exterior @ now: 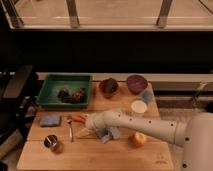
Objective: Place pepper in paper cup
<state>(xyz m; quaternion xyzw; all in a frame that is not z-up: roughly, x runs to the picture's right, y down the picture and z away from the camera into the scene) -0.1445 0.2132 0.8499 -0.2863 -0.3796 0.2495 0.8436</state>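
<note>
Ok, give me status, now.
End effector open, empty, low over wooden table. Slim red-orange pepper lies loose beside it. Small white paper cup stands beyond the arm.

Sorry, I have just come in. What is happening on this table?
A white robot arm reaches over the wooden table from the right. Its gripper hangs low near the middle of the table, jaws open and holding nothing. The pepper lies on the table just left of the arm's end and is not picked up yet. The paper cup stands behind the arm, further right.
</note>
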